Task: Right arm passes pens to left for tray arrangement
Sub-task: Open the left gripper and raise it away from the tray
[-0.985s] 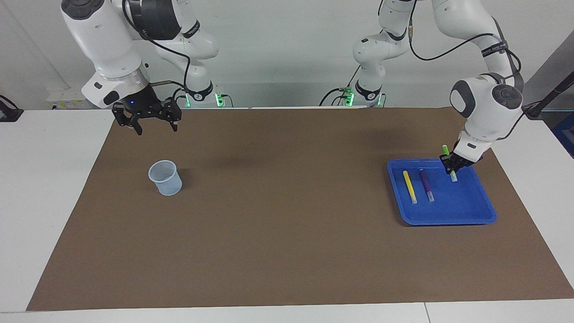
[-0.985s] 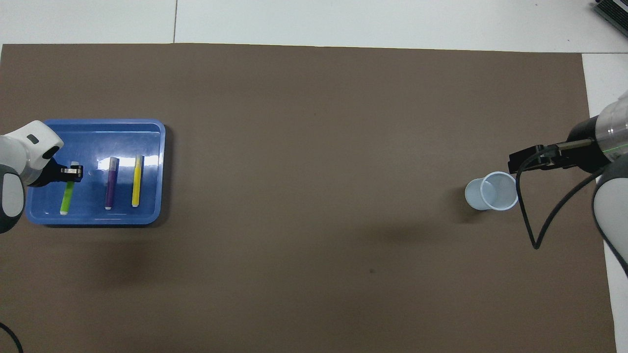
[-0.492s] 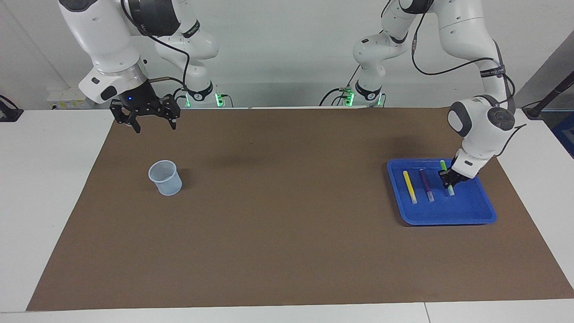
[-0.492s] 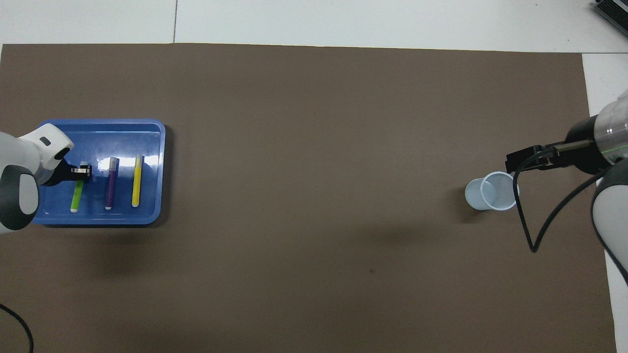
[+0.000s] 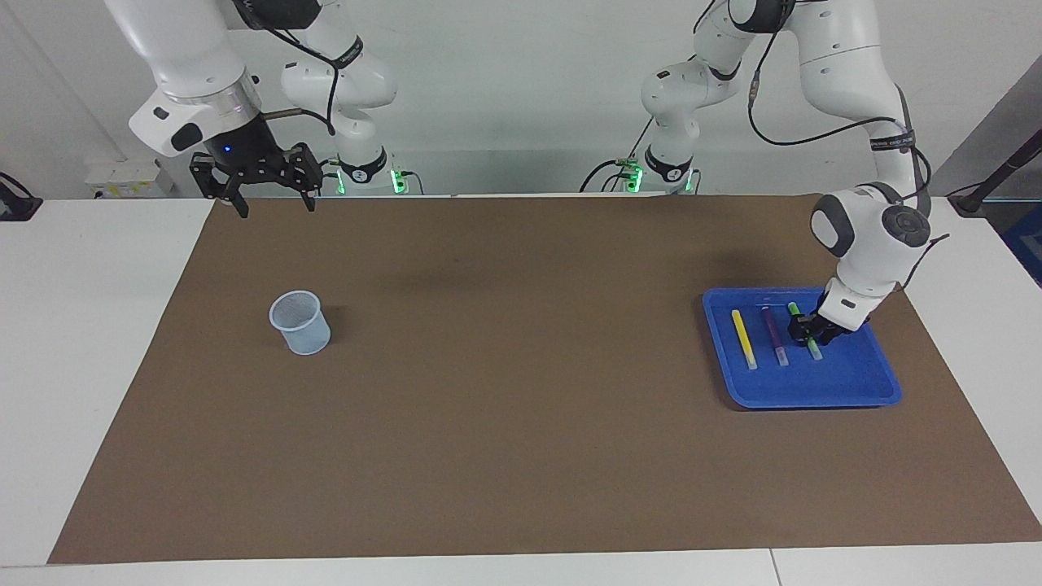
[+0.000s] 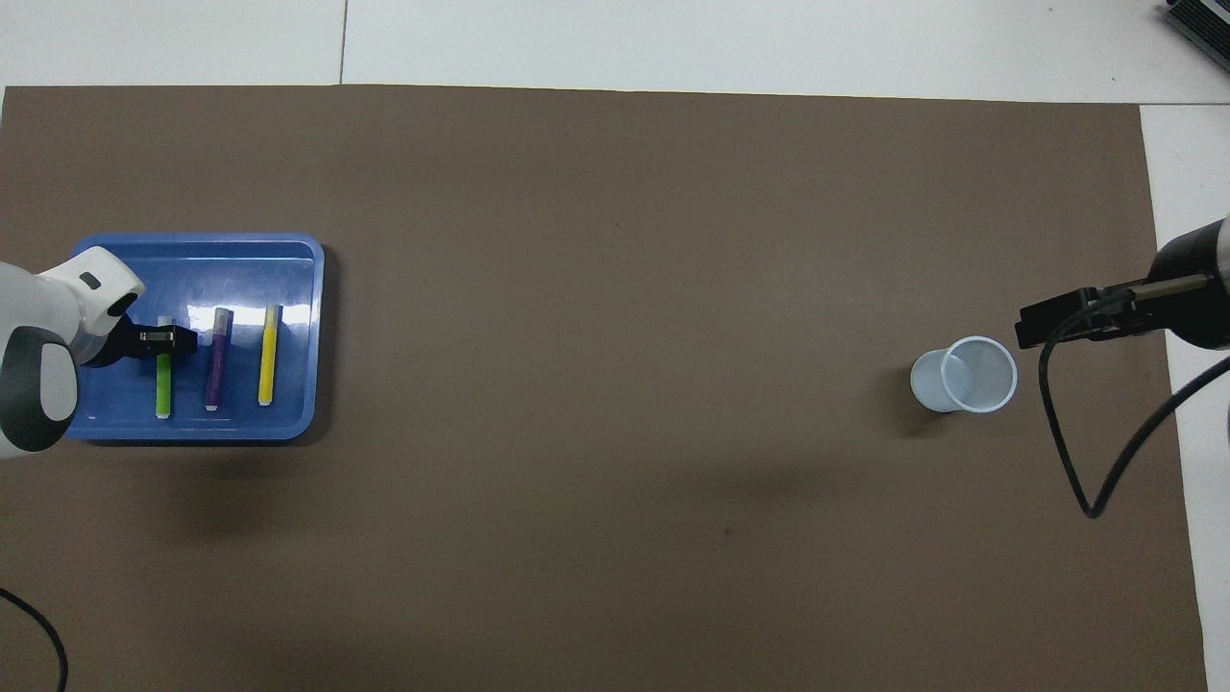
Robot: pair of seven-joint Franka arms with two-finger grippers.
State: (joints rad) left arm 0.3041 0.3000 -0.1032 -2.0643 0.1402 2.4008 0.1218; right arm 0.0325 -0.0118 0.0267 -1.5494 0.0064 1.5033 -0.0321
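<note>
Now my left gripper (image 5: pixel 804 328) is down in the blue tray (image 5: pixel 855 382), right at the green pen (image 5: pixel 814 351). Its fingers stand apart and do not squeeze the pen. The green pen lies flat in the tray. The purple pen (image 5: pixel 773 332) lies just beside it, and the yellow pen (image 5: pixel 742 335) lies next to that one. All three lie side by side and do not touch. The tray sits on the brown mat (image 5: pixel 521 407), toward my left arm's end of the table. My right gripper (image 5: pixel 277 210) waits up in the air over the mat at my right arm's end. Its fingers are wide apart and hold nothing. A small plastic cup (image 5: pixel 301 324) stands upright on the mat near it.
</note>
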